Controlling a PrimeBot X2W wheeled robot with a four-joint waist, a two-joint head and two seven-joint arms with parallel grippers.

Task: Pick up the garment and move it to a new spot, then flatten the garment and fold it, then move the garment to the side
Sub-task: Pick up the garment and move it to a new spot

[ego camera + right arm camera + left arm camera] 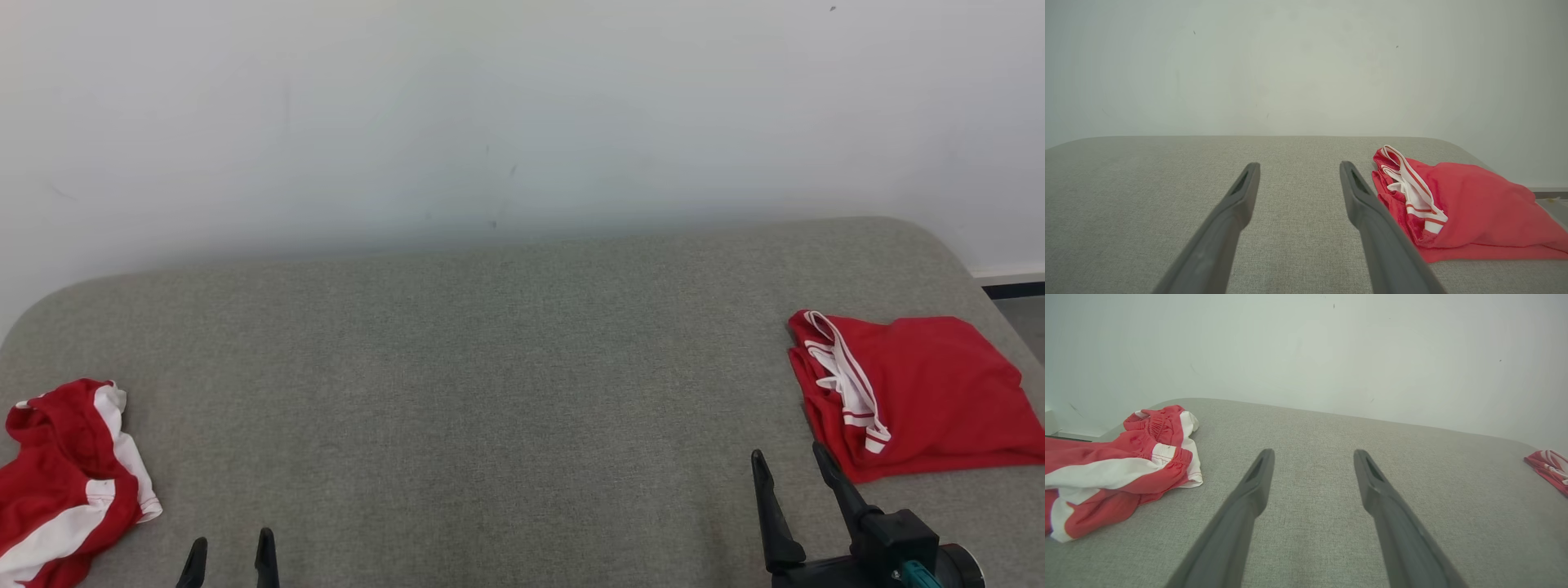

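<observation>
A crumpled red and white garment (pixel 65 482) lies at the left edge of the grey padded surface (pixel 490 367); in the left wrist view this garment (pixel 1118 473) is left of the fingers and apart from them. My left gripper (pixel 233 541) (pixel 1313 452) is open and empty near the front edge. A folded red garment with white trim (pixel 931 392) (pixel 1474 204) rests flat at the right edge. Just in front and left of it, my right gripper (pixel 788 451) (pixel 1299 163) stands open and empty, close to the cloth but not touching it.
A pale wall stands behind the padded surface, whose back corners are rounded. A strip of floor and dark baseboard (pixel 1012 290) shows past the right edge. The folded garment's corner (pixel 1549 467) appears at the far right of the left wrist view.
</observation>
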